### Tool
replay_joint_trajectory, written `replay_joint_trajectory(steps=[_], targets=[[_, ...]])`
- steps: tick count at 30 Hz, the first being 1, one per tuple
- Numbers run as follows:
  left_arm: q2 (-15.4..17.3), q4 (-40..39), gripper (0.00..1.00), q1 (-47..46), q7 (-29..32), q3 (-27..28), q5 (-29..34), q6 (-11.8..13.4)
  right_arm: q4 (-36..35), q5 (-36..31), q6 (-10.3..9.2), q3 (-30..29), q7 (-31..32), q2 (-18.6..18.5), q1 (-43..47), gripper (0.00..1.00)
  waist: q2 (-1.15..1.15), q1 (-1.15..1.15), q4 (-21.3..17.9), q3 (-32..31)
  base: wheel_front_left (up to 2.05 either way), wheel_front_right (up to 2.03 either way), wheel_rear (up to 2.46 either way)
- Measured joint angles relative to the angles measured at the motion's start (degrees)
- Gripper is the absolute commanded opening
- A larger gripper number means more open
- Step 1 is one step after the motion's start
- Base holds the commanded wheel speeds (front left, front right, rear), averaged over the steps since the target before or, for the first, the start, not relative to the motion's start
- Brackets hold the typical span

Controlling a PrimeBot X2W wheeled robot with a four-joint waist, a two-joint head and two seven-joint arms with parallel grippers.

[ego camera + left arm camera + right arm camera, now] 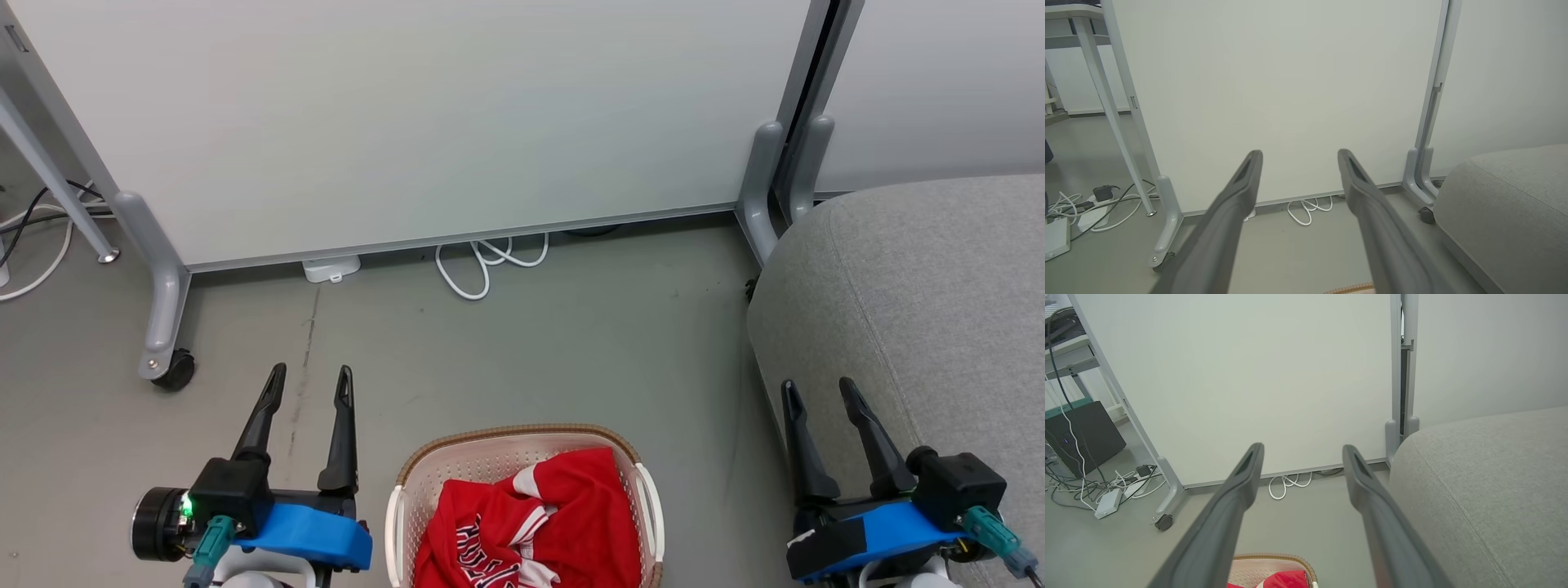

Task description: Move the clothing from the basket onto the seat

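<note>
Red clothing [535,523] with white stripes and dark-and-white lettering lies bunched in the cream basket [457,461] at the bottom middle of the head view. A bit of the clothing [1280,580] and the basket rim [1274,557] show in the right wrist view. The grey seat [922,302] stands at the right, and the seat [1511,212] is also in the left wrist view. My left gripper [313,376] is open, left of the basket and empty. Over the seat's left edge my right gripper [818,389] is open and empty.
A white partition panel [424,114] on grey feet with a castor [173,371] stands behind the basket. White cable loops [490,261] lie at its base. More cables and a power adapter [1108,502] lie at the left. Grey floor [571,343] stretches between basket and panel.
</note>
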Motion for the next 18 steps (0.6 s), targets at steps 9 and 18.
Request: replay_joint_trajectory(steps=[9, 18], targets=[[-0.07, 1.69, 1.0, -0.07, -0.16, 0.35, -0.81, -0.37, 0.74, -0.7, 0.0, -0.89, -0.19, -0.01, 0.0, 1.0, 0.0, 0.0, 0.02, -0.15, 0.0, 0.0, 0.0], [-0.09, 2.68, 1.0, -0.29, -0.16, 0.16, -2.03, -0.41, 1.2, -0.73, 0.0, -1.04, -0.19, -0.02, 0.01, 1.0, 0.0, 0.0, 0.1, -0.25, 0.0, 0.0, 0.0]])
